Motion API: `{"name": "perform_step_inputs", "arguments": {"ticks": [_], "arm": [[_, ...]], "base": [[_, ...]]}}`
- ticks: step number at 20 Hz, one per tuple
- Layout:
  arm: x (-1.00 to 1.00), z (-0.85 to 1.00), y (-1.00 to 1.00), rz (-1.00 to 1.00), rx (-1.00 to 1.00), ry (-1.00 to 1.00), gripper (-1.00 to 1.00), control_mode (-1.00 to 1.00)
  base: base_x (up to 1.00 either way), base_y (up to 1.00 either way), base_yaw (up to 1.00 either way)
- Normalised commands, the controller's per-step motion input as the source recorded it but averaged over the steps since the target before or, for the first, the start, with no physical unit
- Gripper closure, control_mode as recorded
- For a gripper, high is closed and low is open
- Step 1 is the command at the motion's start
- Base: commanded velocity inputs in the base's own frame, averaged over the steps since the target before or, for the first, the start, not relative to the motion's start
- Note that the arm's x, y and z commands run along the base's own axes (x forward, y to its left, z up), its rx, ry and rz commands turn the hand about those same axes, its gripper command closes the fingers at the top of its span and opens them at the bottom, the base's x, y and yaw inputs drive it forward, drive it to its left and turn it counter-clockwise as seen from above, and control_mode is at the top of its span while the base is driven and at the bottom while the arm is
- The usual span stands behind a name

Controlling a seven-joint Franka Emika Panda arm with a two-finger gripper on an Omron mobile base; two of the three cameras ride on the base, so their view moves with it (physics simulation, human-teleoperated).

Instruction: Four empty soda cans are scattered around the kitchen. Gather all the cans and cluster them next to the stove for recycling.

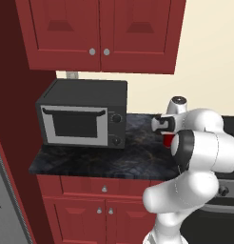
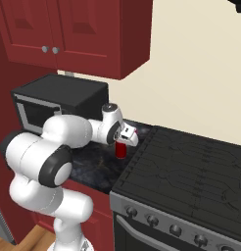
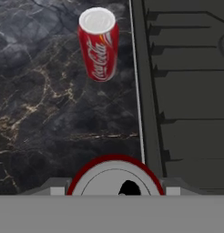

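The tool [image 2: 126,137] is positioned over the black marbled surface [image 1: 90,159], just beside the left edge of the stove [image 2: 191,166]. In the hand view its two fingers flank the silver top of a red soda can [image 3: 114,178], and the tool is pinching this can. In the right base view the same held can hangs below the tool, upright, with its red body close to the stove's edge; whether its base touches the surface cannot be determined. A second red Coca-Cola can [image 3: 98,43] stands upright on the surface, apart from the held can and near the stove's edge. A black microwave [image 1: 83,114] with a silver-framed door sits on the surface well away from the stove, beneath dark red wall cabinets [image 1: 100,33].
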Motion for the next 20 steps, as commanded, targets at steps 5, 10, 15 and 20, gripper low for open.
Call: {"name": "perform_step_inputs", "arguments": {"ticks": [5, 10, 15, 20], "arm": [[0.05, -0.10, 0.00, 0.00, -0.03, 0.00, 1.00, -1.00], [0.01, -0.12, 0.00, 0.00, -0.03, 0.00, 1.00, -1.00], [0.00, -0.12, 0.00, 0.00, -0.01, 0.00, 1.00, -1.00], [0.01, -0.10, 0.00, 0.00, 0.00, 0.00, 1.00, -1.00]], "base": [[0.00, 0.00, 0.00], [0.00, 0.00, 0.00], [0.00, 0.00, 0.00], [0.00, 0.00, 0.00]]}}
